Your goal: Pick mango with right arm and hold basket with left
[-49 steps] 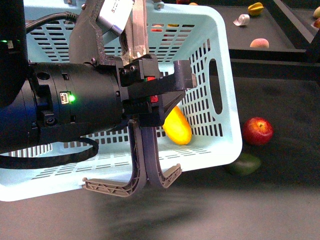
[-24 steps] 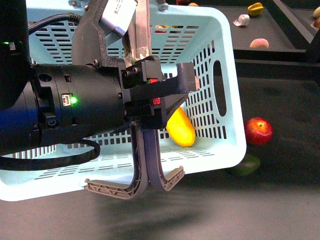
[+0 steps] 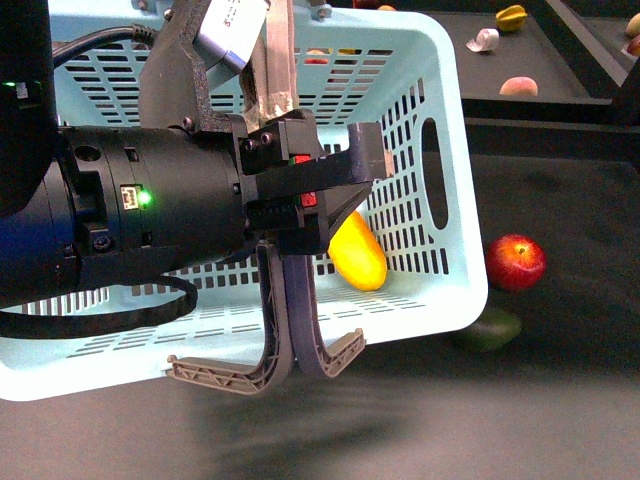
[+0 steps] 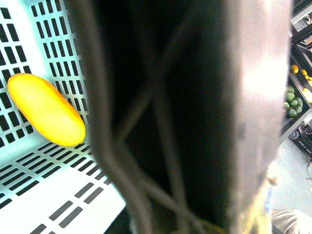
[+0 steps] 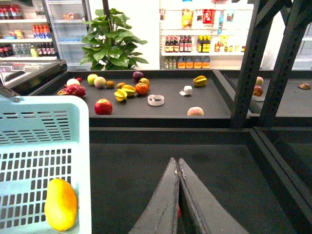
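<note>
The light-blue basket [image 3: 450, 200] hangs tilted and fills the left and middle of the front view. My left gripper [image 3: 300, 215] is shut on its brown handle [image 3: 285, 340]. That handle [image 4: 161, 122] fills the left wrist view as a dark blur. The yellow-orange mango [image 3: 358, 255] lies inside the basket against its slotted wall. It also shows in the left wrist view [image 4: 46, 111] and in the right wrist view [image 5: 60, 204]. My right gripper [image 5: 178, 163] is shut and empty over the dark table, to the right of the basket [image 5: 44, 146]. It does not show in the front view.
A red apple [image 3: 516, 262] and a dark green avocado [image 3: 490, 328] lie on the table just right of the basket. A back shelf holds a starfruit [image 3: 511, 17], a peach [image 3: 518, 87] and more fruit [image 5: 126, 90]. Metal posts [image 5: 248, 63] stand at the right.
The basket swung slightly to the right with the mango and came back to nearly where it was. The left gripper kept its hold on the handle.
</note>
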